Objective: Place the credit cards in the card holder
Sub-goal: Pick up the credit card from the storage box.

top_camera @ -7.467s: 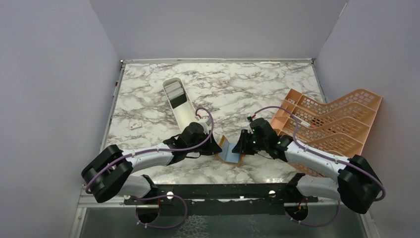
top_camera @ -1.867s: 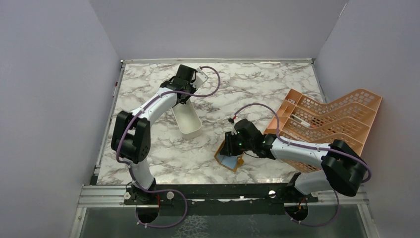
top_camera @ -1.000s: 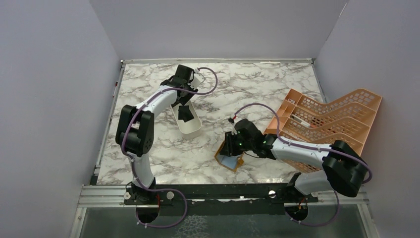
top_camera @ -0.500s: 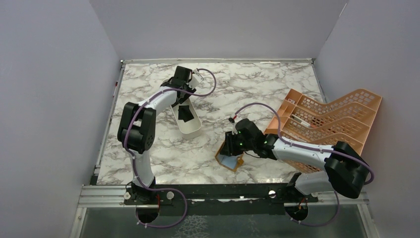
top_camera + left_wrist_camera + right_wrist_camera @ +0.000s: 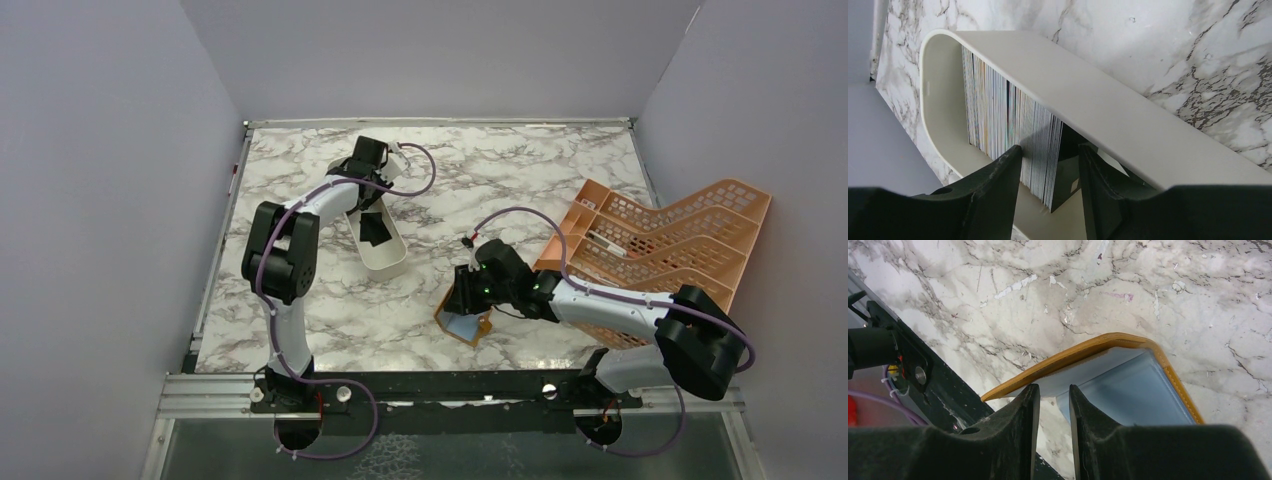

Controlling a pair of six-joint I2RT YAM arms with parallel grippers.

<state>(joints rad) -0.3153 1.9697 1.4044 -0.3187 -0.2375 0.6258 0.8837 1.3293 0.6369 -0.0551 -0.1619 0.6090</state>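
- The left gripper [image 5: 1050,151] hangs over the far end of the long white tray [image 5: 1108,100]. Its jaws are about half apart and straddle the near end of a tight row of cards [image 5: 998,115] standing on edge.
- A black card [image 5: 1068,170] leans against that row. Nothing is clearly pinched, and I cannot tell whether either finger touches a card.
- The right gripper [image 5: 1052,388] is closed narrowly on one flap of the orange card holder [image 5: 1073,352]. It props the holder open and tilted on the marble table [image 5: 1198,290], near the front edge.
- A pale blue lining lies inside the holder.
- Risk: the cards are packed so closely that closing here would likely catch several at once, or none squarely.
- Risk: the leaning black card looks loose. A nudge from a finger could knock it flat on the tray floor, where it would be harder to pick up.
- Risk: a finger dragging on the tray wall could shift or tip the tray.
- Risk: the holder hangs from one thin flap, so it could slip or fold shut.
- No brand or writing is readable. The card edges show only coloured stripes, and a small pale mark on the black card is too small to make out.
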